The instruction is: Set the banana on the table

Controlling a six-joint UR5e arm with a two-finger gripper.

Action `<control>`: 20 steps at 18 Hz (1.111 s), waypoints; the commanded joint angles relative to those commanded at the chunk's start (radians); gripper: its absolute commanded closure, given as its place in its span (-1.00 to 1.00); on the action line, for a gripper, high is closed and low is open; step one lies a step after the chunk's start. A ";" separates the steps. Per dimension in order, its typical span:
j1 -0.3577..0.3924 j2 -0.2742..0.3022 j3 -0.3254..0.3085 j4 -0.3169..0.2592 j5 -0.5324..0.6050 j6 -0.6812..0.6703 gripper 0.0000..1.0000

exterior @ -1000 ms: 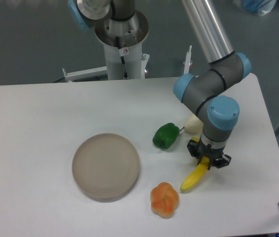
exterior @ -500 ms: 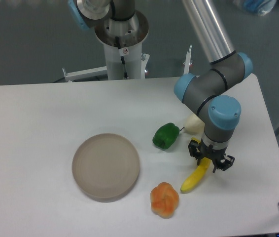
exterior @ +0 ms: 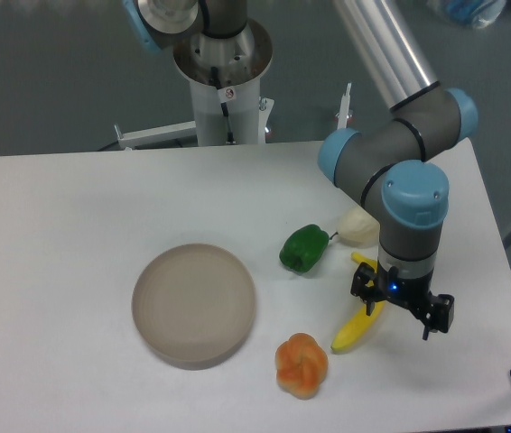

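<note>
Gripper (exterior: pixel 401 305) points straight down from a vertical wrist, fingers spread apart and gripping nothing, high above the table, just right of the banana's middle. Banana lies flat on the table (exterior: pixel 75 225), slanting toward 7 o'clock. Green pepper (exterior: pixel 303 248) at the gripper's 10 o'clock, orange fruit (exterior: pixel 301 364) at 8 o'clock, round plate (exterior: pixel 194 304) at 9 o'clock.

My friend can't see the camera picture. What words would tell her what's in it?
A robot gripper hangs open high above a yellow banana lying on a white table. Nearby sit a green pepper, an orange pumpkin-like fruit and an empty round plate.
</note>
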 joint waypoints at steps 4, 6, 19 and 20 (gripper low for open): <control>-0.003 -0.003 0.028 0.000 0.060 0.020 -1.00; -0.003 -0.005 0.038 -0.003 0.068 0.026 -1.00; -0.011 -0.018 0.095 -0.058 0.131 0.057 -1.00; -0.011 -0.020 0.095 -0.058 0.131 0.057 -1.00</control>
